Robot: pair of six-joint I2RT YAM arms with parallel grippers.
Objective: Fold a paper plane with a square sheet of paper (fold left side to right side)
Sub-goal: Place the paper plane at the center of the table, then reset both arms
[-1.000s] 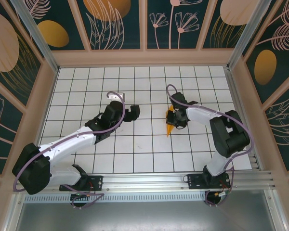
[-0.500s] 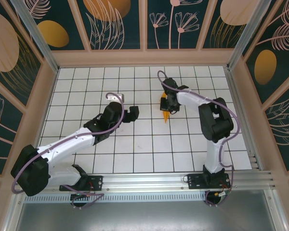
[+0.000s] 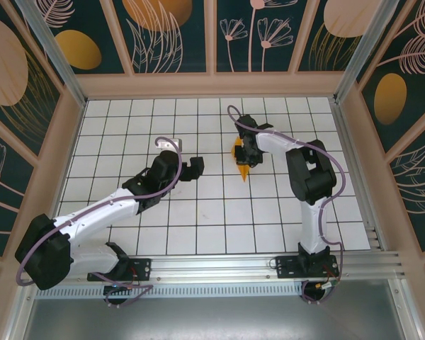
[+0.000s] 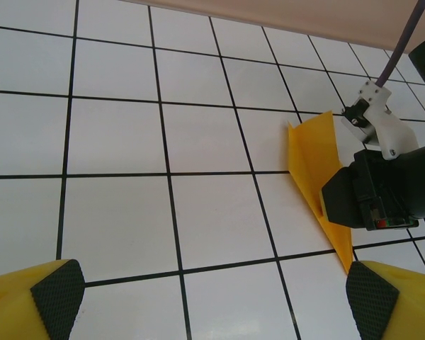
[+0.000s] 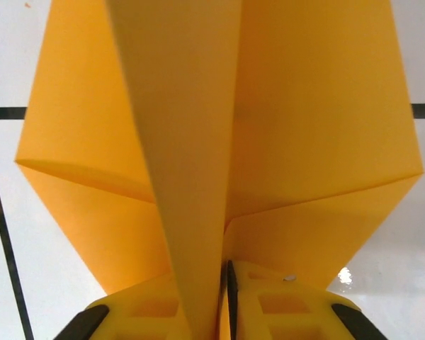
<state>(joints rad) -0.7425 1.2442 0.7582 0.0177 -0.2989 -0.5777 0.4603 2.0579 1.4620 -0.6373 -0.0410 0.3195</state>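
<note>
Toward two o'clock of the table centre, the right gripper pinches the centre ridge of the paper plane, nose at six o'clock. The left gripper hangs spread, empty. Folding looks finished; next calls for setting down and release.

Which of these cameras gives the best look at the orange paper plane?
The left wrist view: the paper plane shows nearly whole, wide tail to pointed tip, partly behind a black housing. The right wrist view is too close, cropping its folds, pinched in the right gripper. From the top it is a small orange sliver.
</note>
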